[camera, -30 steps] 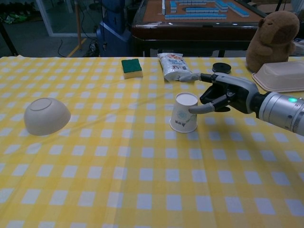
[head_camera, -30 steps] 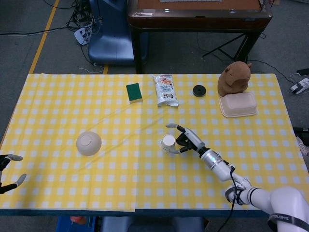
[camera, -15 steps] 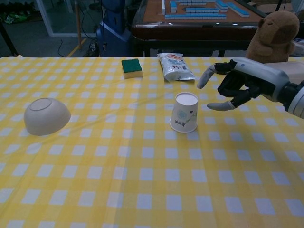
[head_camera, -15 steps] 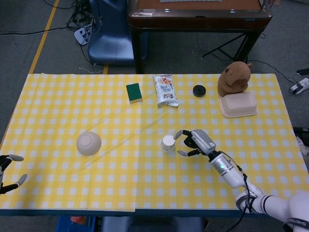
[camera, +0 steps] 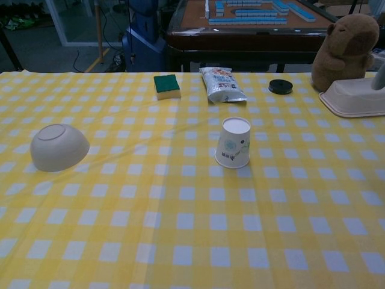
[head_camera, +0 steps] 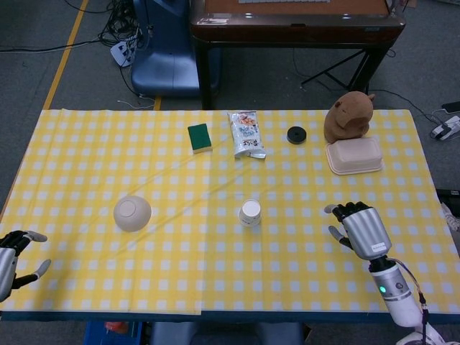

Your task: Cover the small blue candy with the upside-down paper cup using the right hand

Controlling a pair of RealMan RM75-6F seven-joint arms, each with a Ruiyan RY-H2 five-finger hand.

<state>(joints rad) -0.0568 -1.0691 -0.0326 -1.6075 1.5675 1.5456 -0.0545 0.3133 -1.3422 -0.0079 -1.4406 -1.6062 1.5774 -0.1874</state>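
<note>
One paper cup [head_camera: 250, 212]; two hands

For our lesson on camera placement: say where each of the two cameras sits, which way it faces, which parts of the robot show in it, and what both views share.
Head view: high up, looking steeply down on the whole table; right hand and left hand show.
Chest view: low at the near table edge, facing forward across it; only a grey sliver at the right edge, perhaps the right hand.
Shared: the paper cup, bowl, sponge, plush toy.

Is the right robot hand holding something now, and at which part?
Nothing is held. The right robot hand is open, apart from the paper cup.
</note>
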